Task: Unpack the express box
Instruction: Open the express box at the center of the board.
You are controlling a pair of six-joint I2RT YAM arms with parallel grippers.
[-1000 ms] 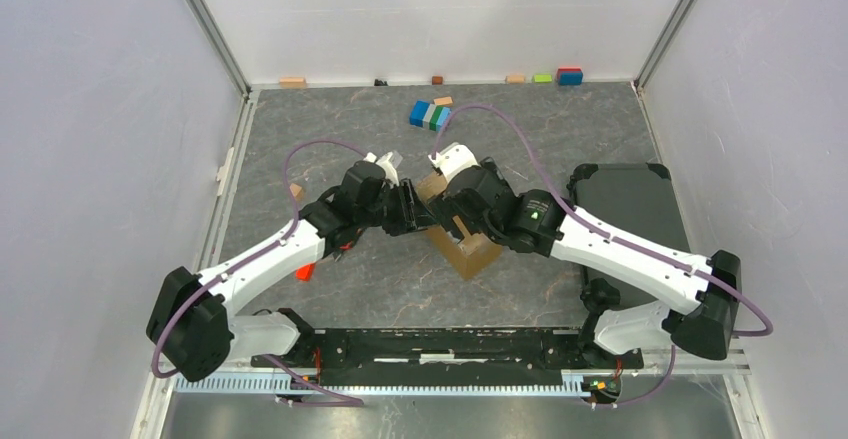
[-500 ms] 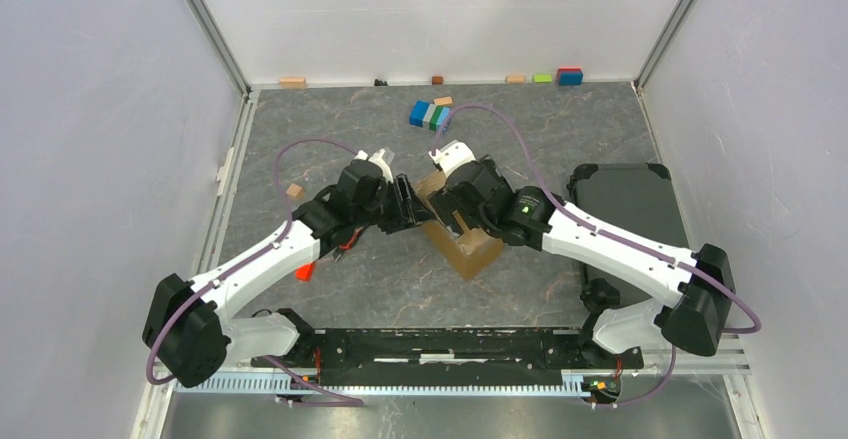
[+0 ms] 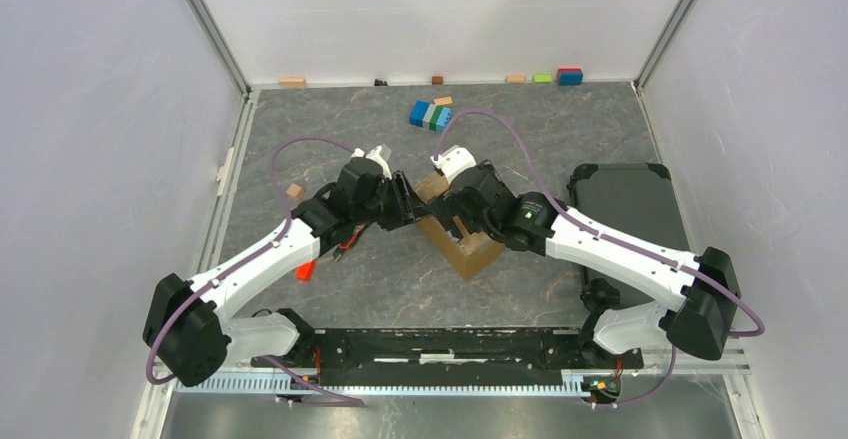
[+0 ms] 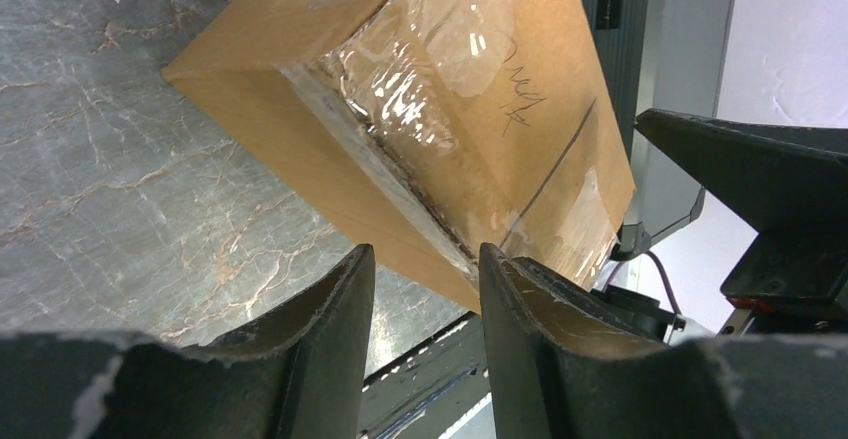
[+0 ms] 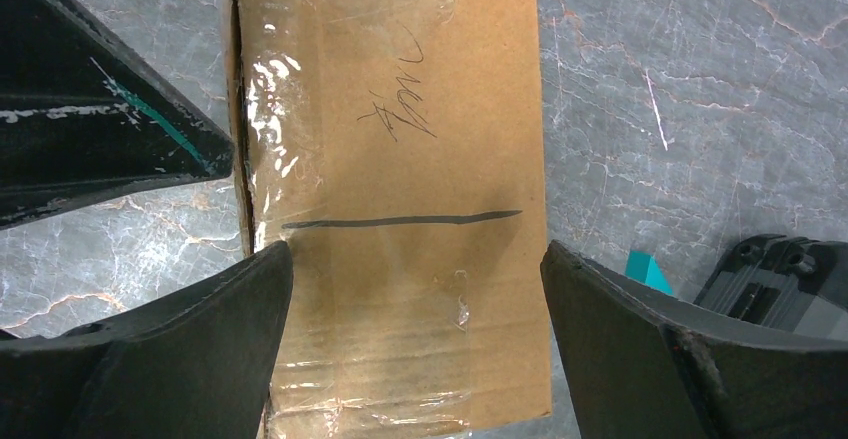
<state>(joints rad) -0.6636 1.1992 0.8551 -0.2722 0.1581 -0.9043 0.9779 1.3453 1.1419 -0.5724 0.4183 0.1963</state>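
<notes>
The express box [image 3: 468,247] is a brown cardboard carton sealed with clear tape, lying at mid-table. Its taped top, with pen scribbles, fills the right wrist view [image 5: 400,159] and the left wrist view [image 4: 440,89]. My right gripper [image 3: 452,214] hovers over it with the jaws wide, and the fingers [image 5: 200,329] flank the box's two long sides. My left gripper [image 3: 405,204] sits at the box's left edge, partly open, its fingertips [image 4: 530,299] just short of the taped seam. Nothing lies between them.
A black tray [image 3: 625,209] lies right of the box. A blue-green block cluster [image 3: 430,115] sits farther back. Small blocks [image 3: 570,76] line the back wall. An orange block [image 3: 294,191] and a red piece [image 3: 304,271] lie by the left arm.
Both wrists have shifted only slightly at the box. The left jaws have wavered a little. The box has stayed in place.
</notes>
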